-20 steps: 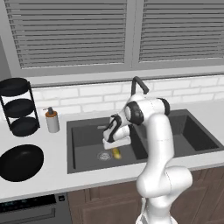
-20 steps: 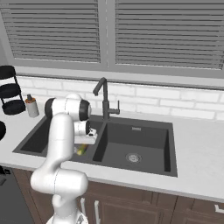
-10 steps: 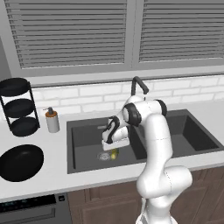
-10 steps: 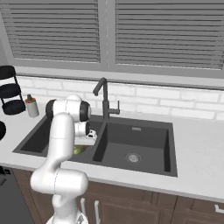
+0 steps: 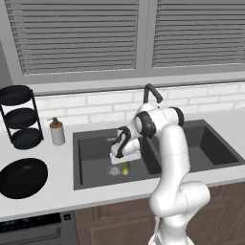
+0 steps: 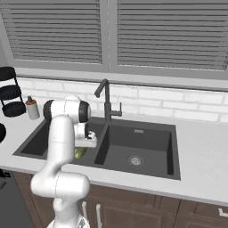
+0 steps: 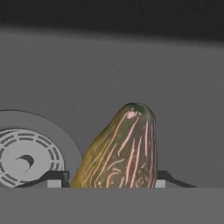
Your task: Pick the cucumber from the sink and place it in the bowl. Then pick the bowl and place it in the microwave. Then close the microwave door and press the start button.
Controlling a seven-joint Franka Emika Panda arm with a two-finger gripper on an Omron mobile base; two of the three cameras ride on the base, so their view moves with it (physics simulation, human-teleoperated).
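Inspection runs left to right across the left base view. At the far left, the three-tier rack [image 5: 20, 117] stands on the counter [image 5: 62, 189]. The bowl [image 5: 23, 177] lies on the counter at lower left, well apart from the sink [image 5: 95, 158]. A soap dispenser [image 5: 57, 132] sits just left of the sink rim.

At centre, the gripper [image 5: 125, 165] reaches down into the left basin. The cucumber [image 5: 125, 168] sits directly under it, just beside the round drain [image 5: 113, 170].

In the hand view, the cucumber [image 7: 120, 151] rises from bottom centre between the two finger tips [image 7: 54, 178], one at each flank. The drain [image 7: 26, 157] lies to its left. The claw appears wide open around the cucumber; whether the pads actually press it cannot be told.

Assessment: the step in hand is the grasp. It should be completed squarely across the cucumber's middle. A straight lift clear of the basin wall is advised before travel toward the bowl. An off-centre pinch risks the rounded body slipping out.
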